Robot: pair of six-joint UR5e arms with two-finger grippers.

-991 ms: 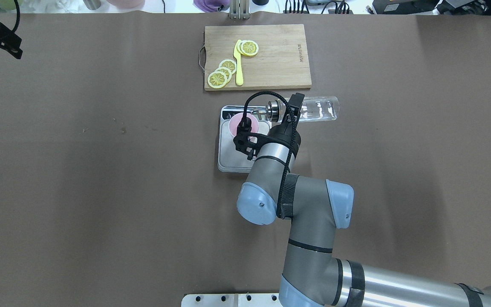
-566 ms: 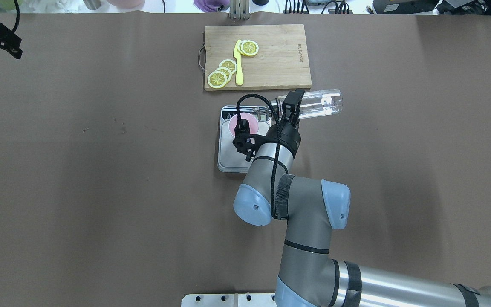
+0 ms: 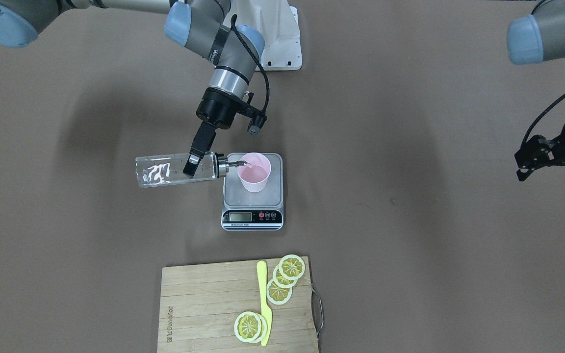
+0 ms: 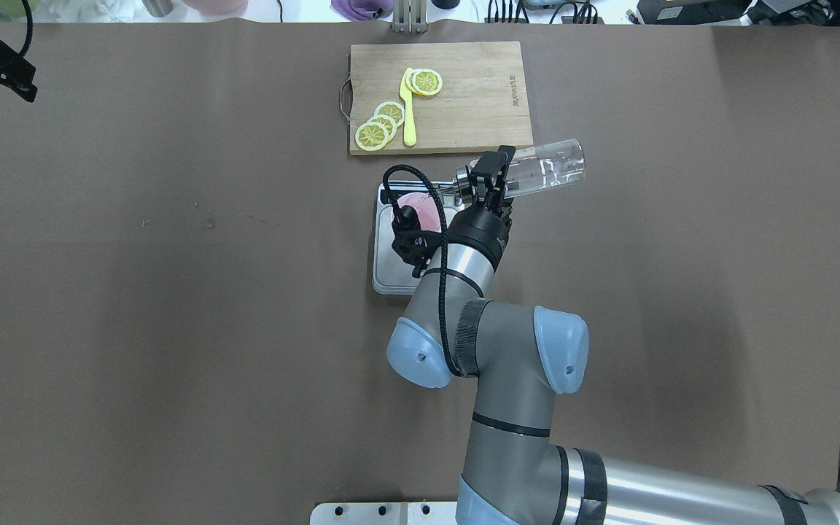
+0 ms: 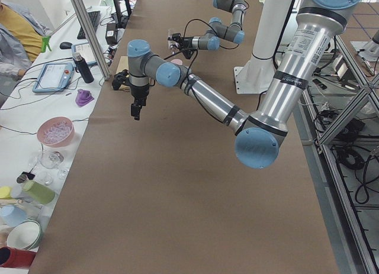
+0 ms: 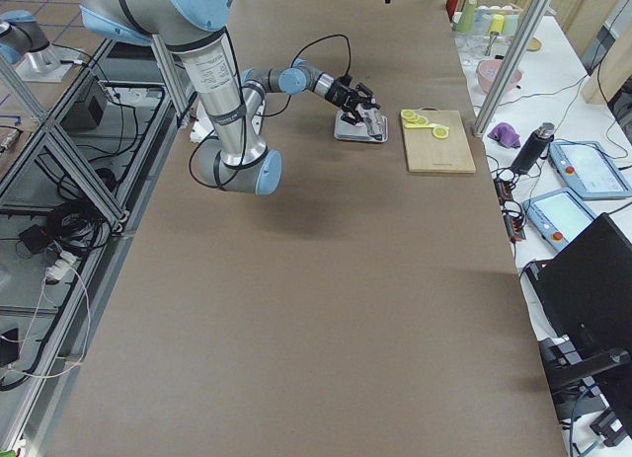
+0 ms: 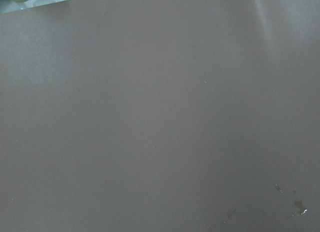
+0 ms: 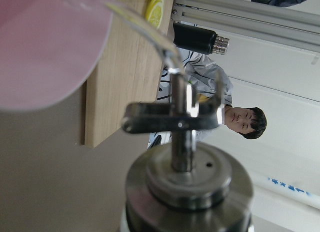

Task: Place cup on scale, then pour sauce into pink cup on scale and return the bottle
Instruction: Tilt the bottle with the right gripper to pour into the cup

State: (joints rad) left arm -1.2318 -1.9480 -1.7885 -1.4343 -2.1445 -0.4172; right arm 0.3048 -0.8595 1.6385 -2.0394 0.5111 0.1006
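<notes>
1. The right arm [image 6: 219,92] is seen near and large at the left, reaching across the brown table [image 6: 296,319].
2. The right gripper [image 6: 369,114] is held over the scale [image 6: 346,133]; its grip is too small to be judged here.
3. The bottle [image 6: 379,128] is only faintly made out at the gripper, just above the scale.
4. A wooden cutting board [image 6: 444,151] is laid just beside the scale, with lemon slices [image 6: 417,118] on it.
5. A laptop [image 6: 588,279] and a dark flask [image 6: 540,141] are seen on the white bench at the right.
</notes>
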